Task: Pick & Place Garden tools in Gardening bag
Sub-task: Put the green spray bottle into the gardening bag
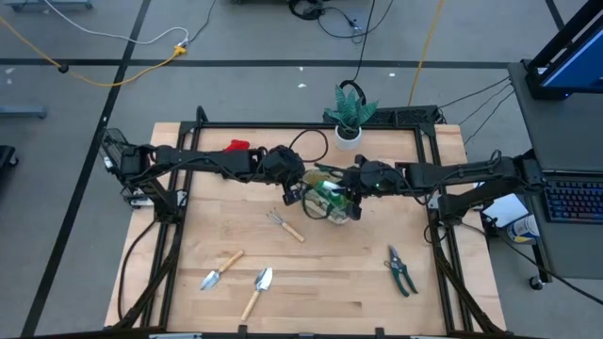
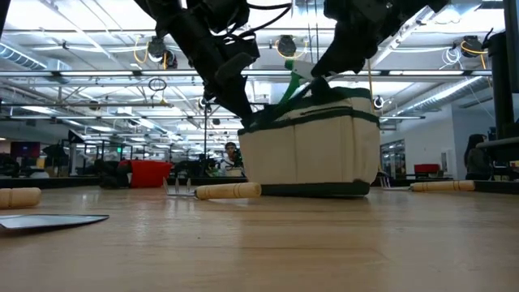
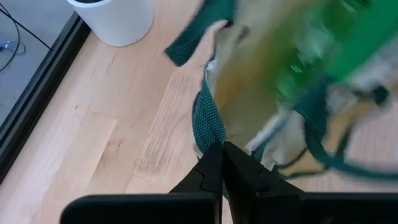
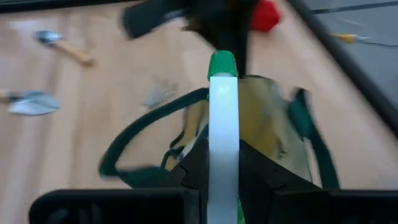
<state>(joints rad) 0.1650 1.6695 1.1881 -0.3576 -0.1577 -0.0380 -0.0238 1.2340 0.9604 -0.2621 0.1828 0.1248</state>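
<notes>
- On the light wooden table [image 1: 320, 282], both dark arms reach in from the sides and meet at the middle, right over the gardening bag [image 1: 330, 200].
- The gardening bag, tan canvas with dark green trim, stands upright on the wood in the low view [image 2: 312, 142], its loop handles flopping to the sides in the right wrist view.
- The left gripper [image 3: 222, 163] sits at the bag's rim, its fingers closed together and pinching the dark green edge of the bag.
- The right gripper [image 4: 222, 163] hangs above the bag's open mouth, clamped on the white head, with a green nozzle tip, of a green spray bottle, which pokes forward between the fingers toward the opening.
- Behind the bag, at the table's far edge, stands a green plant in a white pot [image 1: 349, 118].
- A red piece [image 1: 237, 146] lies at the far left side, close under the left arm.
- Just in front of the bag, to its left, lies the hand rake [image 1: 283, 224] with its wooden handle.
- Near the front edge, 2 trowels lie side by side: the left one [image 1: 220, 269] and the right one [image 1: 257, 291], well apart from the bag.
- Front right, the pruning shears [image 1: 400, 270] lie alone on the wood.
</notes>
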